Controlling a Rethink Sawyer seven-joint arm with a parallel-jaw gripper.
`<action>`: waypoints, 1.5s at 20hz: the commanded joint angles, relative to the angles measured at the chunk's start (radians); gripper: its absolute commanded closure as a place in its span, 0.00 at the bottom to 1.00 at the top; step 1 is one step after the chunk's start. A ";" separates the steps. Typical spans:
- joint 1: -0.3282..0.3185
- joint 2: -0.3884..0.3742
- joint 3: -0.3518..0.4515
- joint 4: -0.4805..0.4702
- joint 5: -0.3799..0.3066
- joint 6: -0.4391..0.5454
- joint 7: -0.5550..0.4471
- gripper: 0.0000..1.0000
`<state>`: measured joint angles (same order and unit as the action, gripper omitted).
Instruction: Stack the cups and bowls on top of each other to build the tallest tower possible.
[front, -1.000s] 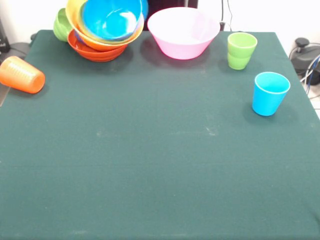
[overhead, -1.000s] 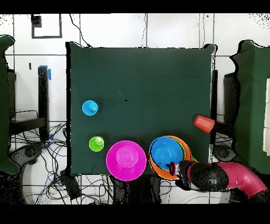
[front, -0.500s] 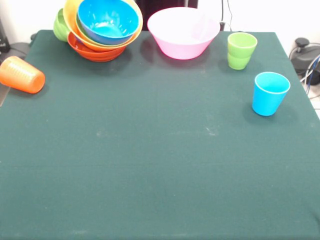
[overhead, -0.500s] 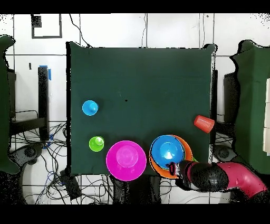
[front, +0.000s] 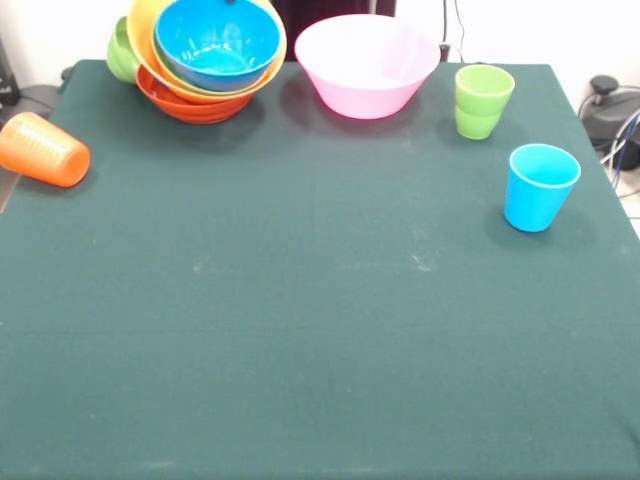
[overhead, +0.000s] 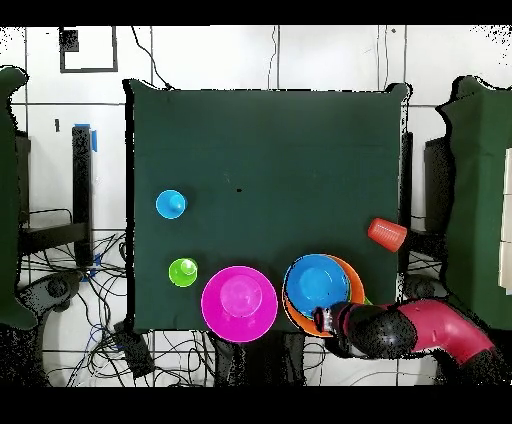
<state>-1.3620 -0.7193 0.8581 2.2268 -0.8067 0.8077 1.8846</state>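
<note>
The robot's gripper (overhead: 322, 319) hangs at the robot-side rim of the tower (front: 205, 55), a nested pile of glossy plastic bowls topped by a blue bowl (front: 217, 40); whether its fingers are apart cannot be told. The large pink plastic bowl (front: 367, 65) stands just beside the pile. Beyond it stand the lime green tumbler (front: 481, 100) and light blue tumbler (front: 540, 186). On the pile's other side, near the table edge, the orange tumbler (front: 43, 149) lies tipped over.
</note>
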 joint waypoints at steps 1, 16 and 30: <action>0.302 -0.056 -0.148 0.000 -0.171 -0.174 0.346 0.00; 0.603 0.027 -0.354 -0.162 -0.259 -0.211 0.547 0.00; 0.574 0.041 -0.370 -0.168 -0.216 -0.230 0.459 0.00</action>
<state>-0.8053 -0.7312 0.5117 2.1203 -0.9710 0.6418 2.3794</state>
